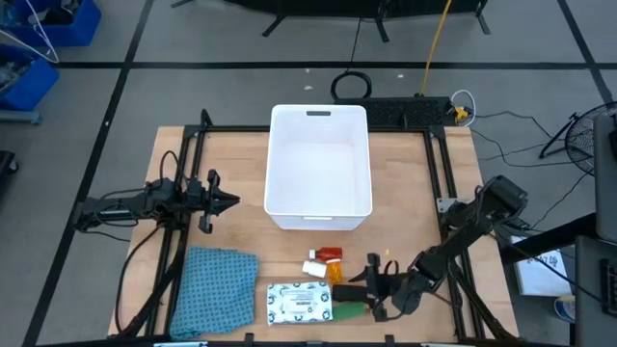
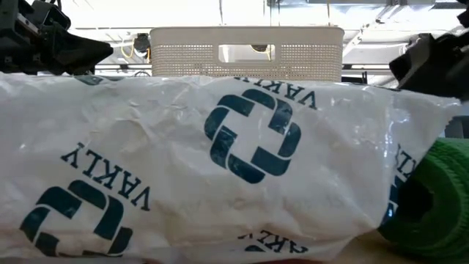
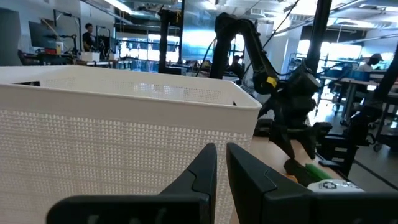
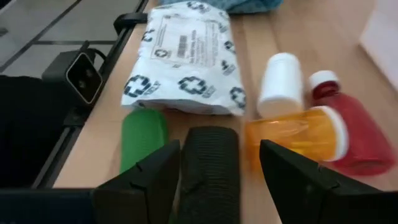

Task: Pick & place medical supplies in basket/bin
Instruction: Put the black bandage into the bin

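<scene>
Tabletop behind white packet (image 2: 220,147) hidden

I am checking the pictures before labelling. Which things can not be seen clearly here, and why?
- Bin floor: the low view shows only its far wall; the white packet blocks the rest.
- Packet print: too small in the high view, tilted and blurred in the right wrist view.
- Green roll: its near end lies behind the right gripper finger.
- Black roll: cut off by the picture edge, between the open fingers.
- Left gripper: only its fingertips show.
</scene>
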`<act>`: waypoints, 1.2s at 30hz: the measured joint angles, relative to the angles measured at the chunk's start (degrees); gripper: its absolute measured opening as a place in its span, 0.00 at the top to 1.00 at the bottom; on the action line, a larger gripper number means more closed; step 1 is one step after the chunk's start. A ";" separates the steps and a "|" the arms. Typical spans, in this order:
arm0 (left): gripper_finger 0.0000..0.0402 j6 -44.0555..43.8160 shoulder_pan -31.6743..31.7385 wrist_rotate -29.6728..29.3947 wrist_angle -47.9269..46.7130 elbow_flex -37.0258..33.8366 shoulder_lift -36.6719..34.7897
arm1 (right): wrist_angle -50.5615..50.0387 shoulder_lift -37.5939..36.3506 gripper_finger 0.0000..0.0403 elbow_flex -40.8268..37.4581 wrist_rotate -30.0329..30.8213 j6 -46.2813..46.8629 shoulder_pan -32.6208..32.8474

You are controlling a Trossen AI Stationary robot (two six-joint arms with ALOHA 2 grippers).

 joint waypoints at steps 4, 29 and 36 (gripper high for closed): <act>0.90 0.57 0.00 -0.01 0.00 0.00 -0.01 | -1.31 2.92 0.47 0.85 -1.68 1.63 -0.56; 0.90 -0.18 0.00 0.05 -0.48 0.00 0.00 | -6.47 4.75 0.63 0.96 -7.38 5.13 -1.19; 0.90 -0.23 0.02 0.03 -0.48 0.00 -0.02 | -6.88 2.81 0.79 0.74 -6.97 -1.79 -1.18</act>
